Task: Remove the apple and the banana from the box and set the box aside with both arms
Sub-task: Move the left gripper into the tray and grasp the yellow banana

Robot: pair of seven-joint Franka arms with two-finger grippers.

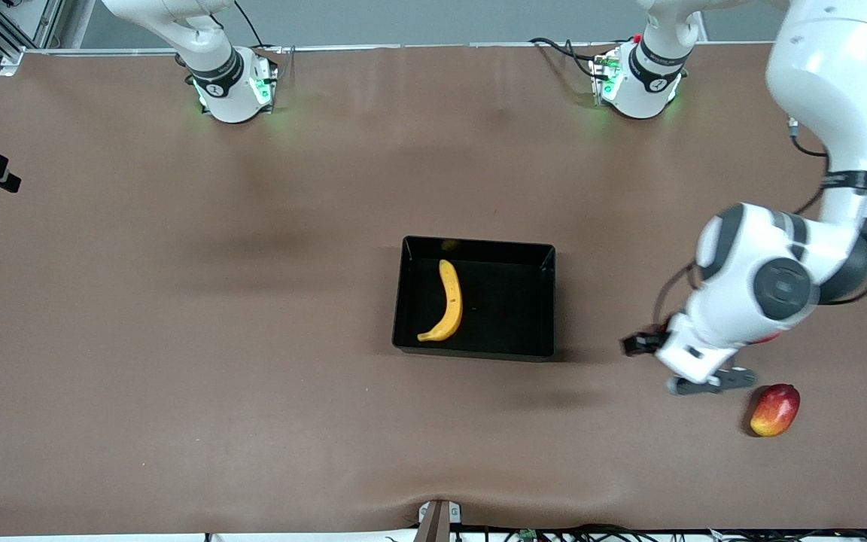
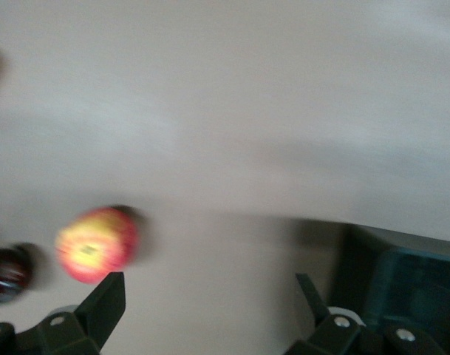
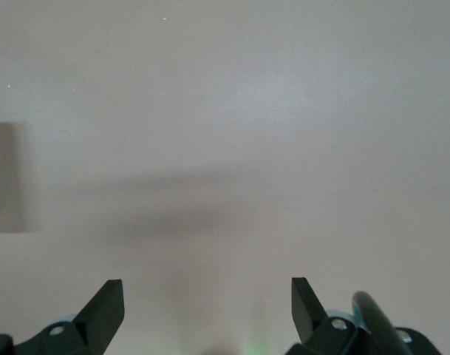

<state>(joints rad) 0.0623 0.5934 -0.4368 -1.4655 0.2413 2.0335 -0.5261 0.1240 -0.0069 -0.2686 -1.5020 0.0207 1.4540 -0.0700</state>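
The black tray (image 1: 479,245) sits mid-table with the yellow banana (image 1: 446,300) lying inside it. The red and yellow mango (image 1: 774,409) lies on the table toward the left arm's end, nearer the front camera than the tray. My left gripper (image 1: 708,382) hangs well above the table just beside the apple, between it and the tray, open and empty. In the left wrist view the apple (image 2: 96,245) lies just off one fingertip (image 2: 104,302), outside the gap of the gripper (image 2: 208,303). My right gripper (image 3: 208,303) is open and empty over bare table, at the left edge of the front view.
A dark red round thing (image 2: 6,274) lies beside the apple, mostly hidden under the left wrist in the front view (image 1: 768,339). A dark walled corner (image 2: 413,285) shows in the left wrist view. A camera mount (image 1: 439,519) stands at the table's front edge.
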